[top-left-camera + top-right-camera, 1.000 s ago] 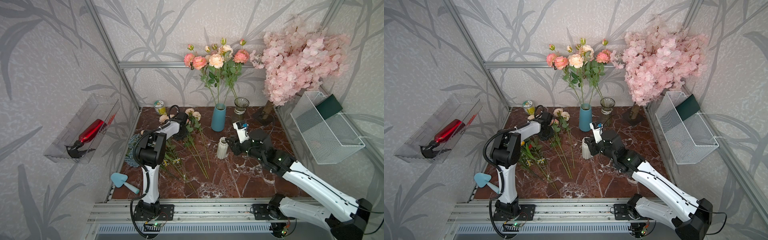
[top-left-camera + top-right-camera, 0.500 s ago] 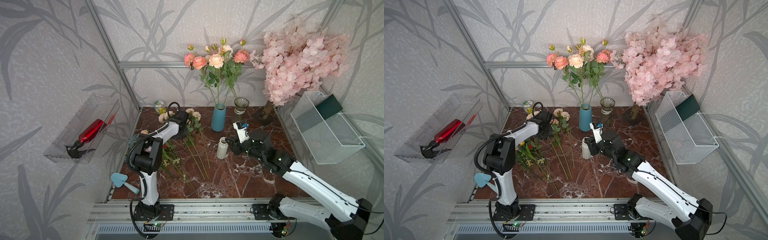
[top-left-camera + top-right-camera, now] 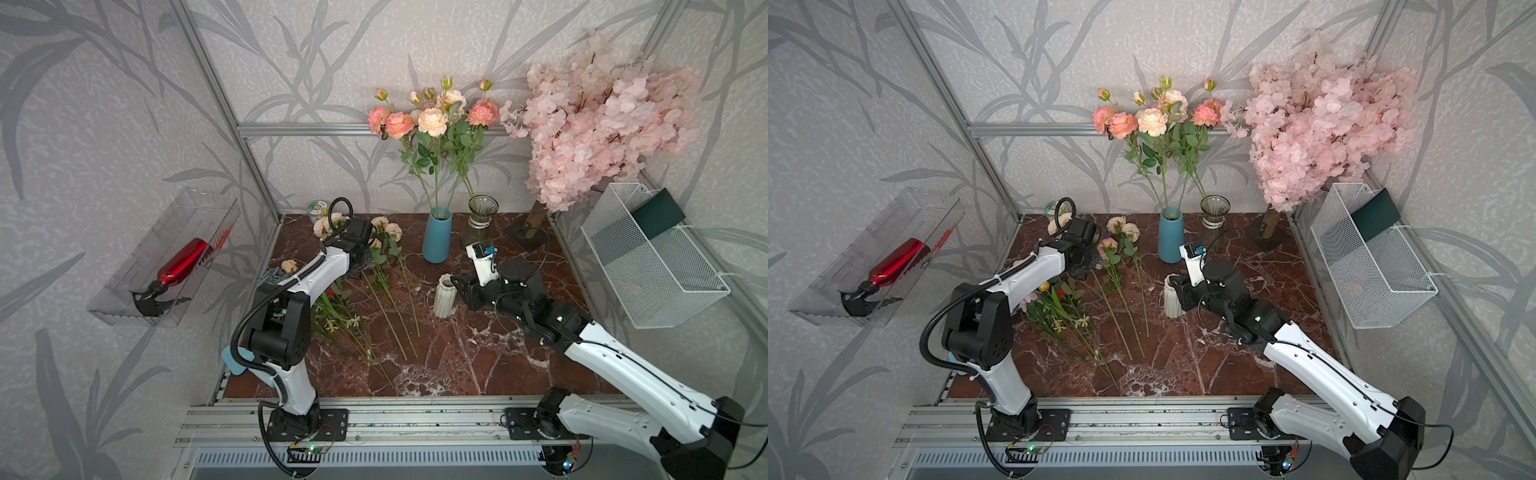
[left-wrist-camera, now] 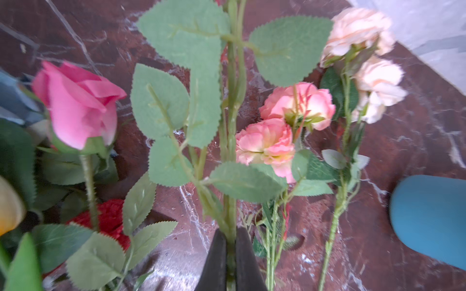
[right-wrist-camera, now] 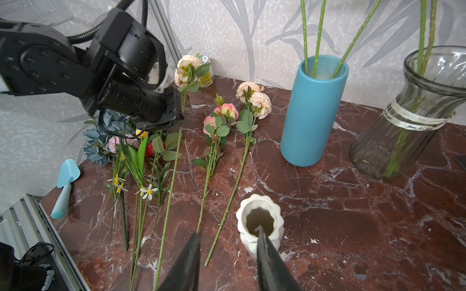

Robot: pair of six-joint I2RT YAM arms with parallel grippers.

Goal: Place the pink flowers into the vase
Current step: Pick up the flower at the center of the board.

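A pale-pink blossom tree (image 3: pixel 598 120) on a wooden trunk stands in the far corner of the marbled red-brown surface (image 3: pixel 519 365). Beside it, a white wire basket (image 3: pixel 665 282) hangs on the side wall with a dark green flat object (image 3: pixel 656 212) propped inside. On the opposite wall a clear bin (image 3: pixel 124 291) holds a red spray bottle (image 3: pixel 183 262), nozzle downward. A light-blue trowel (image 5: pixel 65 186) lies at the surface's edge, near dusty-blue hydrangeas (image 5: pixel 100 141), a red flower (image 4: pixel 111 219) and small white-and-yellow blooms (image 5: pixel 148 191). A small printed can (image 5: pixel 206 73) sits against the back wall.
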